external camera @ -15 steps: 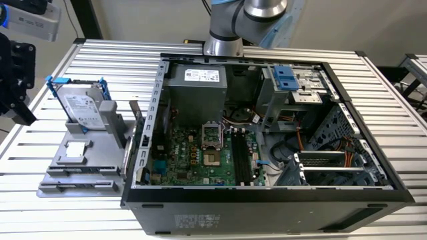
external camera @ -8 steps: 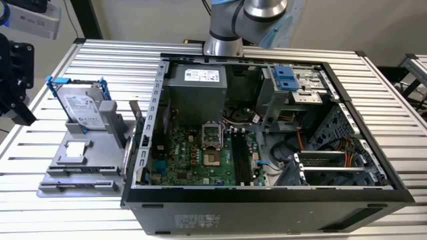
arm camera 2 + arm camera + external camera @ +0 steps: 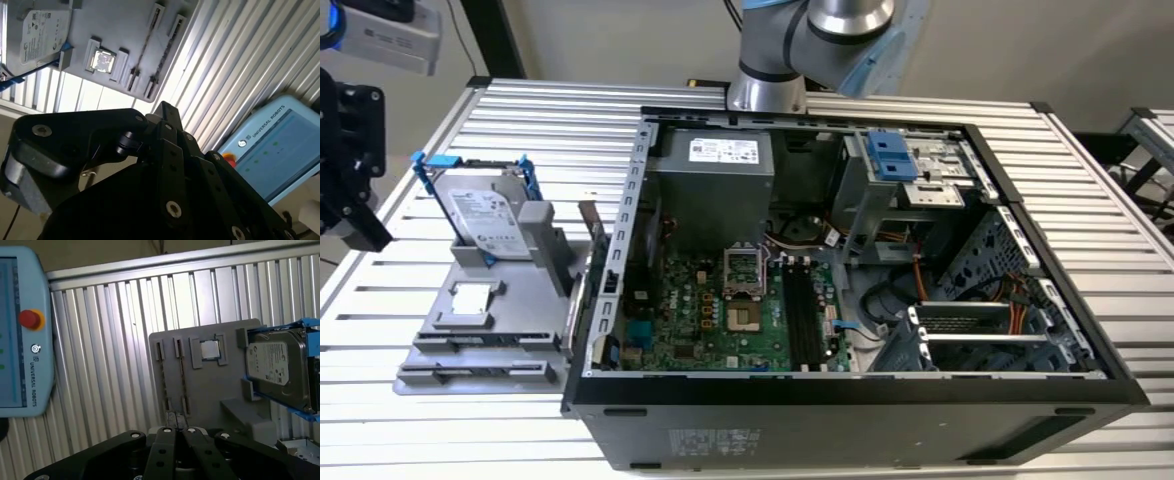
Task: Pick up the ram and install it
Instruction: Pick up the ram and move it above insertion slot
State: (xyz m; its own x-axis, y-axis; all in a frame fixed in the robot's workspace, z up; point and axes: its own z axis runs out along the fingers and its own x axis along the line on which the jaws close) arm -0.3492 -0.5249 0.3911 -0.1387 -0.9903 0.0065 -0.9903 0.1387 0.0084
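Looking past the black jointed tool (image 3: 176,434) onto a ribbed silver metal worktop (image 3: 110,365). Resting there, a flat grey plastic holder (image 3: 210,395) with two narrow slots, a square silver chip (image 3: 209,349) beside them, and a blue-framed silver hard drive (image 3: 277,367) at its edge. Well apart, a pale blue handheld pendant (image 3: 40,295) with a round red button (image 3: 30,319).

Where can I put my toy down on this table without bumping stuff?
Bare slats lie behind the grey holder tray, toward the slatted metal table's far edge, and in front of it. The open black computer case is crowded with parts.

Open computer case (image 3: 854,425) — hard drive (image 3: 491,222) alongside
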